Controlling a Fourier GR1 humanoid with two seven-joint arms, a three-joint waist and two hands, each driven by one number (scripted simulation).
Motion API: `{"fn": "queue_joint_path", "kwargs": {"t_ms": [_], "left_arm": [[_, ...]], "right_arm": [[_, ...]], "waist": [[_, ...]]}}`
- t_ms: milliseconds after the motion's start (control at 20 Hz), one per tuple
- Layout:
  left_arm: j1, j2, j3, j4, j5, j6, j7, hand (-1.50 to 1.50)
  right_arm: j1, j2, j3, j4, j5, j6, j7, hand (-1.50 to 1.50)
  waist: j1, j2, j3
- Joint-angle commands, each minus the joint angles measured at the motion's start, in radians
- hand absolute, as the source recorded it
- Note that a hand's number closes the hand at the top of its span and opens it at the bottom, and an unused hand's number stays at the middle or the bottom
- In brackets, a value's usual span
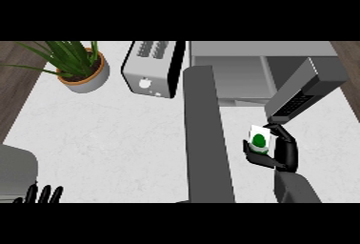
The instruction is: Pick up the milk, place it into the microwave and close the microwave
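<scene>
On the counter [105, 138] the potted plant [83, 71] stands at the far left, with the toaster [149, 71] just to its right. The microwave [239, 71] sits behind at the right, its door [207, 143] swung out toward the near edge. The milk [259, 140] is right of the door, before the microwave, in the right hand [285, 152]. The left hand [42, 194] shows at the near left edge.

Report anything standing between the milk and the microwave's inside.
Nothing visible blocks it. The right hand holds the milk carton before the open microwave; its door is swung out at the carton's left.

White milk [259, 139] — green dot
</scene>
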Motion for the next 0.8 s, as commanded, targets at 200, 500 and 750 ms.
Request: {"fn": "queue_joint_path", "kwargs": {"t_ms": [200, 500, 750], "left_arm": [[0.070, -0.020, -0.068, -0.022, -0.044, -0.004, -0.024, -1.50], [0.070, -0.040, -0.077, -0.058, -0.060, 0.039, 0.003, -1.50], [0.038, -0.018, -0.030, -0.025, -0.021, 0.021, 0.004, -1.50]], "right_arm": [[0.285, -0.011, 0.117, -0.425, 0.041, -0.022, 0.161, 1.50], [0.413, -0.059, 0.155, -0.700, -0.052, 0.138, 0.301, 1.50], [0.395, 0.010, 0.206, -0.849, -0.098, 0.129, 0.425, 1.50]], "waist": [[-0.001, 0.000, 0.000], [-0.002, 0.000, 0.000], [0.002, 0.002, 0.000]]}}
